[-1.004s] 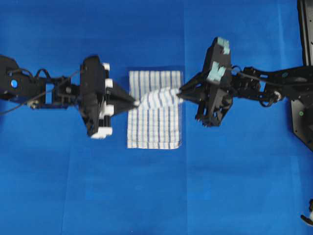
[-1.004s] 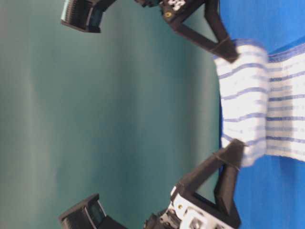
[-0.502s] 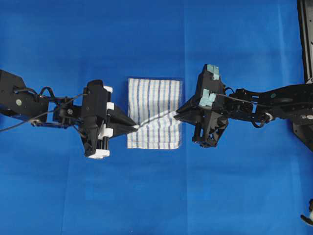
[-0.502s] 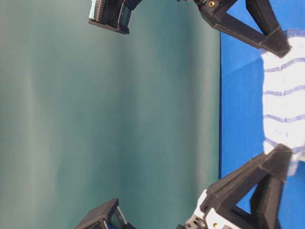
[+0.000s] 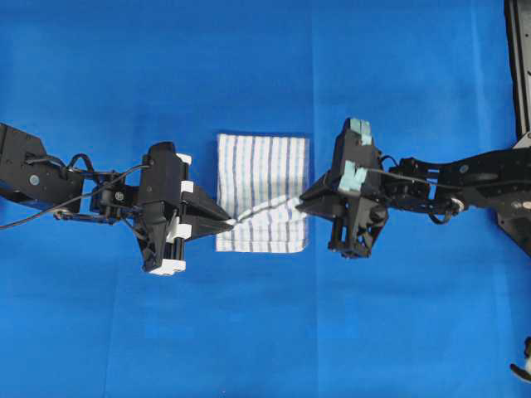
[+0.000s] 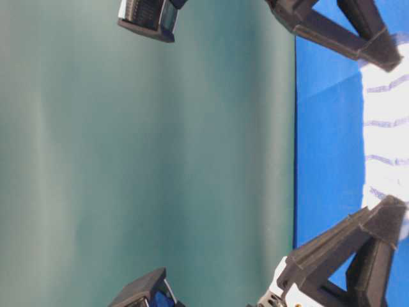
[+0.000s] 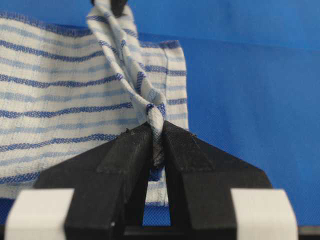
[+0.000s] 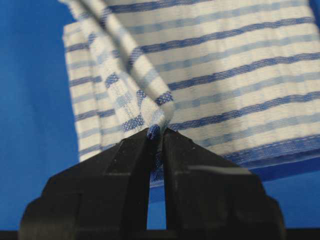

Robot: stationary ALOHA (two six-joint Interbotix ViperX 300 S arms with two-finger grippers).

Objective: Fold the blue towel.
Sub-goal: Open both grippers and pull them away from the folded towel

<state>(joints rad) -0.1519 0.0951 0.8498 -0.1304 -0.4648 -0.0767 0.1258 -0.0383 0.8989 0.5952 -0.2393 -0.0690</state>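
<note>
The blue towel (image 5: 261,170), white with thin blue stripes, lies on the blue table covering in the middle of the overhead view. One edge of it is lifted and stretched taut between the two grippers, above the lower half of the cloth. My left gripper (image 5: 230,222) is shut on the towel's left corner (image 7: 156,120). My right gripper (image 5: 300,201) is shut on the right corner (image 8: 156,122). In the table-level view the towel (image 6: 386,121) shows at the right edge between both sets of black fingers (image 6: 377,48).
The blue table covering (image 5: 265,332) spreads all around the towel. A black frame (image 5: 518,66) stands at the far right edge. A teal backdrop (image 6: 147,153) fills the table-level view.
Both grippers carried the held towel edge toward the near edge of the cloth and lower, so more of the folded layer lies flat behind them. Both grips stayed shut.
</note>
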